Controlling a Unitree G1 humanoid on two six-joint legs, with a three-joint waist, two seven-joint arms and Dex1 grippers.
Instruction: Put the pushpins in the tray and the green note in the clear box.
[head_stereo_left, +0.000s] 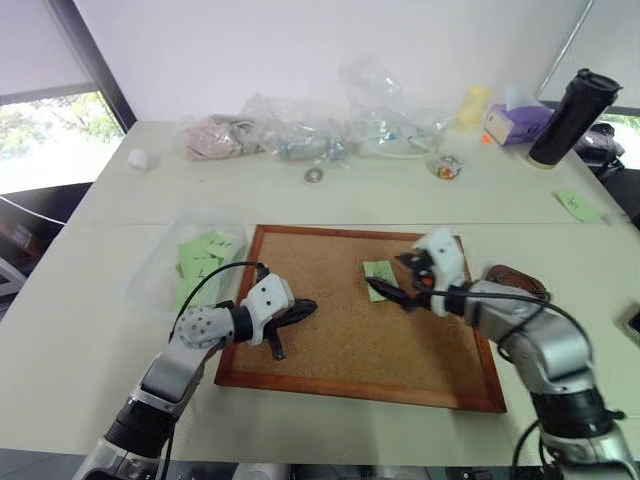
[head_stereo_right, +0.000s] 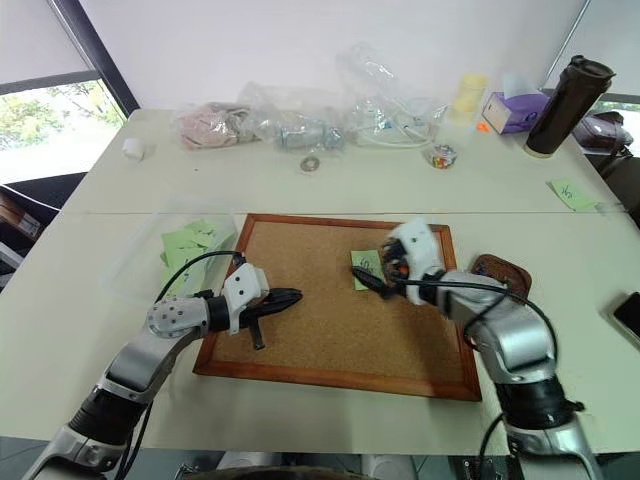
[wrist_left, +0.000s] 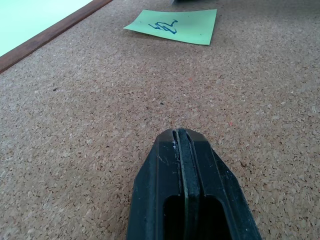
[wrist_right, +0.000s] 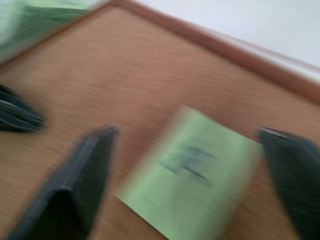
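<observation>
On the cork board (head_stereo_left: 340, 345) lies the green note (head_stereo_left: 378, 270) with dark handwriting, flat near the board's far right part. My right gripper (head_stereo_left: 392, 276) hovers over it, open; in the right wrist view its fingers (wrist_right: 85, 175) stand either side of the note (wrist_right: 195, 175). My left gripper (head_stereo_left: 303, 308) rests shut and empty over the board's left part, its closed fingertips (wrist_left: 181, 150) pointing at the note (wrist_left: 175, 26). The dark brown tray (head_stereo_right: 502, 270) sits just off the board's right edge. The clear box (head_stereo_left: 150, 280) stands left of the board. The pushpins are out of view.
A bunch of green notes (head_stereo_left: 202, 255) lies in the clear box. Wrinkly plastic bags (head_stereo_left: 300, 130), a small jar (head_stereo_left: 446, 167), a purple box (head_stereo_left: 515, 122) and a black bottle (head_stereo_left: 568, 118) line the back. Another green note (head_stereo_left: 577, 205) lies far right.
</observation>
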